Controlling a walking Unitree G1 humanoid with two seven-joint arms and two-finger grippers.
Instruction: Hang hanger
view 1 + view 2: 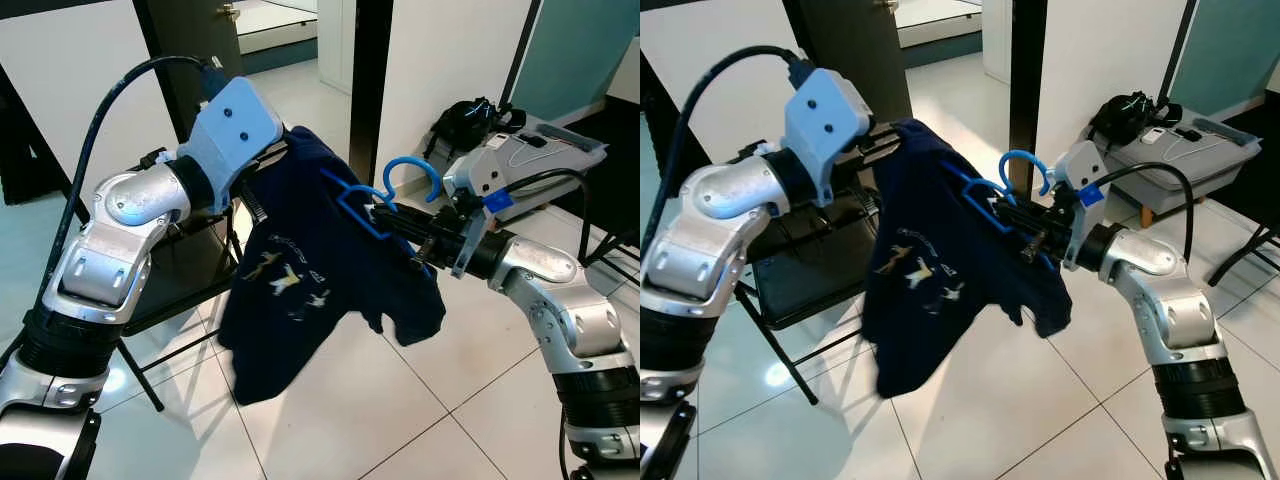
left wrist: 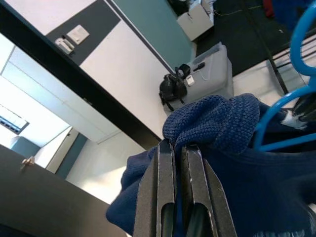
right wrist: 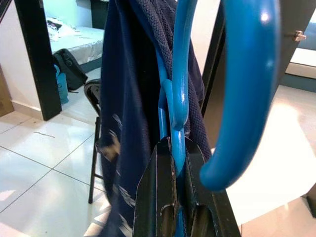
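— Where the right gripper (image 1: 405,228) has its two black fingers (image 3: 163,197), what is between them?

— They are pinching the bright blue plastic hanger (image 1: 372,205) just under its round hook. The hook curls up above the fingers, up in the air in front of the robot.

— And the left gripper (image 2: 178,163)?

— Its fingers (image 2: 165,187) are pressed together on a fold of the dark blue knitted shirt with small pale bird shapes on the front (image 1: 300,280). It holds the cloth up at the top, near the collar.

— So where is the shirt?

— It hangs between the two grippers. One side goes up to the left gripper, the other side lies over the hanger by the right gripper. The rest droops down over the white tiled floor (image 1: 400,400) and does not touch it.

— What is near them?

— Just behind the shirt, on the robot's left, stands a black folding chair (image 1: 800,280). Farther back on the right, a black bag (image 1: 470,122) sits on a grey padded bench (image 1: 540,150) next to the white wall (image 1: 450,60). A dark door post (image 1: 1025,70) stands behind the hanger.
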